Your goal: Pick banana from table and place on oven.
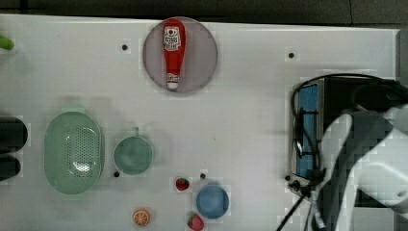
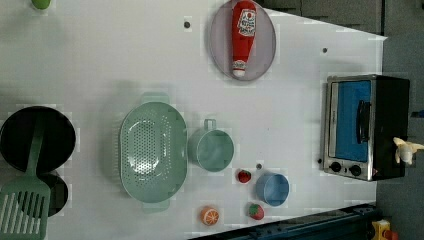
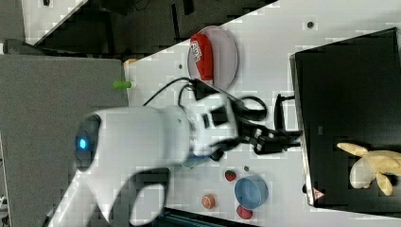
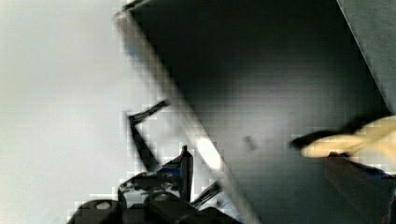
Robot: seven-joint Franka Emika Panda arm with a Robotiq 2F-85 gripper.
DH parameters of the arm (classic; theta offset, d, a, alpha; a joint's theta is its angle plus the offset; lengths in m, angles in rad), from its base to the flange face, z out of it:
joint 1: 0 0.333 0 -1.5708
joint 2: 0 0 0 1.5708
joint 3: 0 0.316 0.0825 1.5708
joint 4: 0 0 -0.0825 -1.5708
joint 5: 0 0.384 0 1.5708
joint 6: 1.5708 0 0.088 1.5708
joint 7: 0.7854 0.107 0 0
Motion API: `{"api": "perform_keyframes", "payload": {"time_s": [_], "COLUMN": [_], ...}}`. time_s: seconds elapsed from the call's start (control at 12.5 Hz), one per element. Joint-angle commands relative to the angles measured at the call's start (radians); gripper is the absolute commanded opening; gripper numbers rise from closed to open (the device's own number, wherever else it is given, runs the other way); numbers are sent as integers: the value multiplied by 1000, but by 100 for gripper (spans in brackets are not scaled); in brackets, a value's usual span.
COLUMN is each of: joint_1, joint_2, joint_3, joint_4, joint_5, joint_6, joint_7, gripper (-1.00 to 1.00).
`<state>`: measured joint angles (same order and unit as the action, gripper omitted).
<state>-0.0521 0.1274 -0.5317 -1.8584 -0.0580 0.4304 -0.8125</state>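
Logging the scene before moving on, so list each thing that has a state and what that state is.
Pale yellow toy banana: lying on the oven's top, released.
Boxy silver toaster oven with black top: glass door shut.
Red ketchup bottle: lying flat on the round grey plate.
Blue bowl: upright.
Green mug: upright.

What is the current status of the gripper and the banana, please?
Gripper near oven's front edge, holding nothing. Banana lying on oven top, apart from gripper. Nothing on it.

banana (image 3: 373,166) pale cream-yellow | oven (image 2: 365,126) black top, silver frame, blue glass | ketchup bottle (image 1: 173,50) red | colander (image 2: 152,151) mint green, dotted | bowl (image 1: 212,201) blue
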Motion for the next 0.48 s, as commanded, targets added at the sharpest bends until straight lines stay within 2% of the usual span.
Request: {"api": "perform_keyframes", "payload": {"time_s": [0.08,0.48], "joint_1": [45,68], "joint_2": [-144,-312], "joint_3": [69,317], "joint_4": [60,55], "joint_5": [16,13], "joint_6": [-152,-405], "joint_7": [189,723], "gripper": [100,100]}}
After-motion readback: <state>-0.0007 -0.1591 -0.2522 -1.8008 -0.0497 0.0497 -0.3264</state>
